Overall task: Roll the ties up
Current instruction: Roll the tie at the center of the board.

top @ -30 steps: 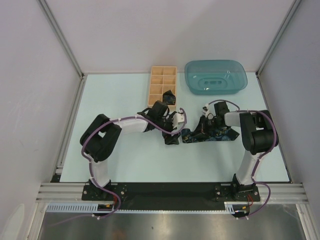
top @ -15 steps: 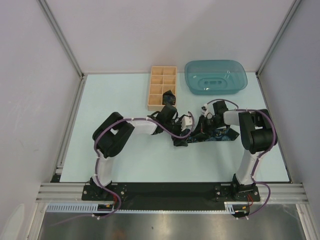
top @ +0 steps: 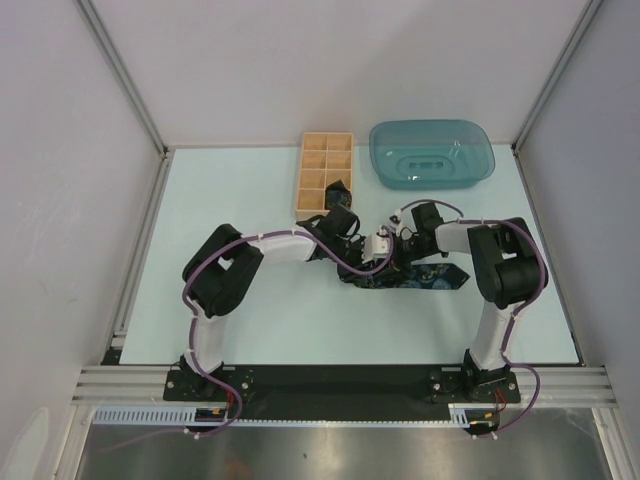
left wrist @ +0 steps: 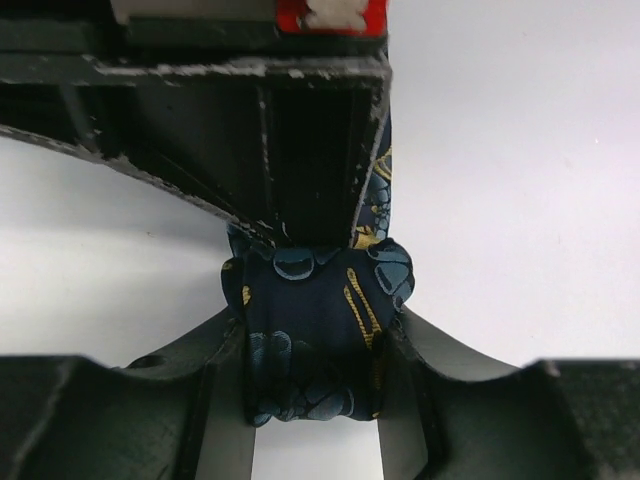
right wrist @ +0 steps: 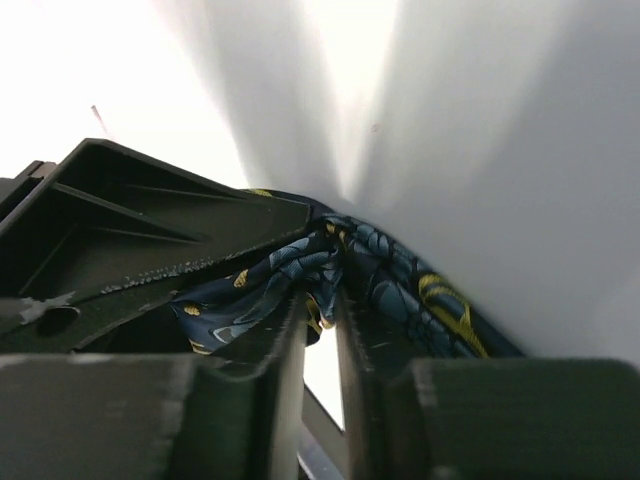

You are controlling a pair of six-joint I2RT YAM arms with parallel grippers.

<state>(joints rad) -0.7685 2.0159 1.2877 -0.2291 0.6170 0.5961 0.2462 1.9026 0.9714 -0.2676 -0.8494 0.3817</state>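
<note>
Your left hand [left wrist: 315, 345] is clamped on the tie [left wrist: 312, 300] — the wound end fills the gap, with cloth pressed against both fingers. Your right hand [right wrist: 322, 300] is nearly together, only a slit between its fingers, and a fold of cloth is bunched at the tips. Whether it pinches that fold or merely touches it cannot be told. Seen from above, the tie lies on the surface [top: 270, 320] just on the near side of both hands. Its long axis runs left to right, and its pointed free end reaches out toward the right arm. So the roll sits at the left end and the loose length leads away rightward — the right hand is nearer that slack. I'd judge any further winding must travel along that line.
</note>
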